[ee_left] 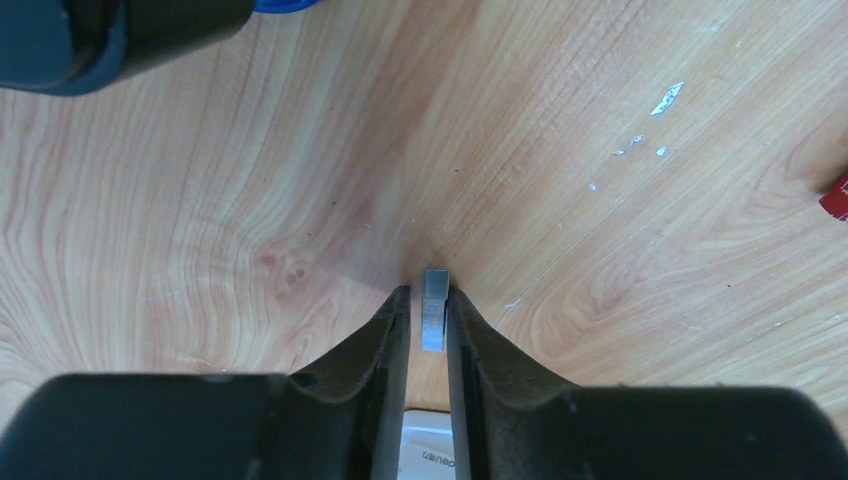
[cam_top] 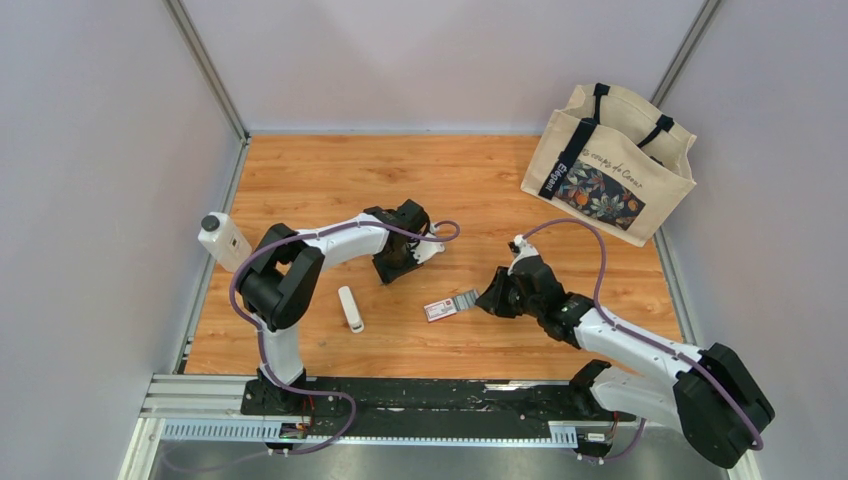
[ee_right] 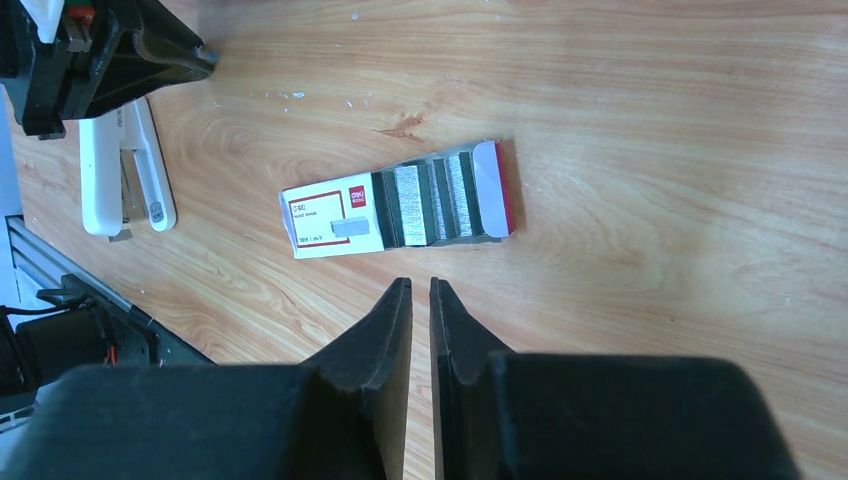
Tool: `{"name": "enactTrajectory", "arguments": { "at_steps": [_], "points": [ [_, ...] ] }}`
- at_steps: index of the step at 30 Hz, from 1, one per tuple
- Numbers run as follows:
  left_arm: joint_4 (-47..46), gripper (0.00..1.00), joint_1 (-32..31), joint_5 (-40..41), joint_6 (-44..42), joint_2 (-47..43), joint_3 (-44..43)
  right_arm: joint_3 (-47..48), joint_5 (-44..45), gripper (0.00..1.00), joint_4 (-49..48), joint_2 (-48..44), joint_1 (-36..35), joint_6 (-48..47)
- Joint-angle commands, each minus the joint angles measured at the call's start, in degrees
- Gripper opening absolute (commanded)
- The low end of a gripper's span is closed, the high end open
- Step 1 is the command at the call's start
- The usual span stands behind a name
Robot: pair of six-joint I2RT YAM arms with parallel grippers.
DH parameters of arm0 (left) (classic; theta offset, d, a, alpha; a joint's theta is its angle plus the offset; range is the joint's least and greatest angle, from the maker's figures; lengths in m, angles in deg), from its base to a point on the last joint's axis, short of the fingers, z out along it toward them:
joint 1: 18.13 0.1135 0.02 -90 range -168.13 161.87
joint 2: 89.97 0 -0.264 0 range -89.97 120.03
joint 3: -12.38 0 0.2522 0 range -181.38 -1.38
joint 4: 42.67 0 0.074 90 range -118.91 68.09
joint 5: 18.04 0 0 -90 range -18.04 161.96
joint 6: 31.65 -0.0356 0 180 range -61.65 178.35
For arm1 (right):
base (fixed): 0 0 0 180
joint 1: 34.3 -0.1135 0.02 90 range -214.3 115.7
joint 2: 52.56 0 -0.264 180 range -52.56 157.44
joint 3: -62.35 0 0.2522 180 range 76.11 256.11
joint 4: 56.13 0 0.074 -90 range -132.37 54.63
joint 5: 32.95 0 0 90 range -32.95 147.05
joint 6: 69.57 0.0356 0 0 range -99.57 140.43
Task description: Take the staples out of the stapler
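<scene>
My right pincer [ee_right: 420, 290] is nearly shut and holds nothing. Just past it lies one staple box [ee_right: 330, 215] with several strips showing in its open end. Farther left, my left pincer [ee_left: 428, 292] is closing on one strip of staples [ee_left: 433, 322]. It looks light, stiff and crumbly, so hold its flat sides. The white thing lying nearby is the one stapler [ee_left: 285, 4].
</scene>
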Motion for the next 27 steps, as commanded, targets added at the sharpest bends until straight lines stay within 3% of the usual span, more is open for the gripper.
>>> {"name": "enactTrajectory", "arguments": {
  "at_steps": [1, 10, 18, 23, 27],
  "points": [
    [0.26, 0.26, 0.07, -2.71, -0.46, 0.03, -0.73, -0.48, 0.74, 0.14, -3.37, 0.35, 0.27, -0.47],
    [0.79, 0.2, -3.35, -5.55, 1.48, -3.66, -1.44, -1.62, 1.09, 0.14, -4.16, -0.09, 0.44, -0.47],
    [-6.93, 0.2, -12.05, 13.68, -0.71, -2.79, 0.14, -2.06, 1.53, 0.14, -4.25, -0.88, 0.53, -0.29],
    [-10.98, 0.11, -12.94, 17.22, -0.72, -2.87, 0.58, -2.68, 1.79, 0.14, -4.51, -1.49, 0.71, -0.12],
    [-15.02, 0.14, -13.64, 21.51, -0.89, -4.37, 1.63, -3.11, 1.88, 0.14, -4.51, -2.11, 0.89, 0.06]
  ]
}}
